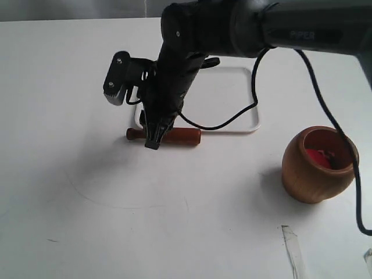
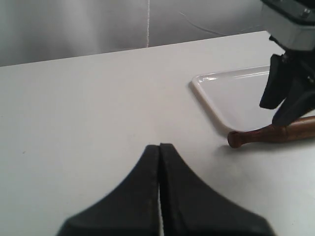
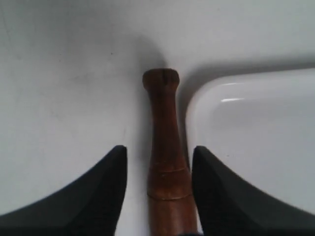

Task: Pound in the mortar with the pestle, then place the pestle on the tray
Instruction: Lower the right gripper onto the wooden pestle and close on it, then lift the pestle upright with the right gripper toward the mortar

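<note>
The reddish-brown pestle [image 1: 185,136] lies flat on the white table, just off the near rim of the white tray [image 1: 232,99]. My right gripper [image 1: 154,139] points down over the pestle's narrow half and is open. In the right wrist view the right gripper [image 3: 158,148] straddles the pestle [image 3: 165,162] with small gaps on both sides, and the tray's corner [image 3: 256,128] lies beside it. The wooden mortar [image 1: 311,174] stands far right with something red [image 1: 317,157] inside. My left gripper [image 2: 160,146] is shut and empty, high over bare table, apart from the pestle's knob [image 2: 236,139].
A black cable [image 1: 232,119] from the right arm hangs over the tray's near side. A strip of clear tape [image 1: 293,250] lies at the front right. A faint curved line marks the table in front of the pestle.
</note>
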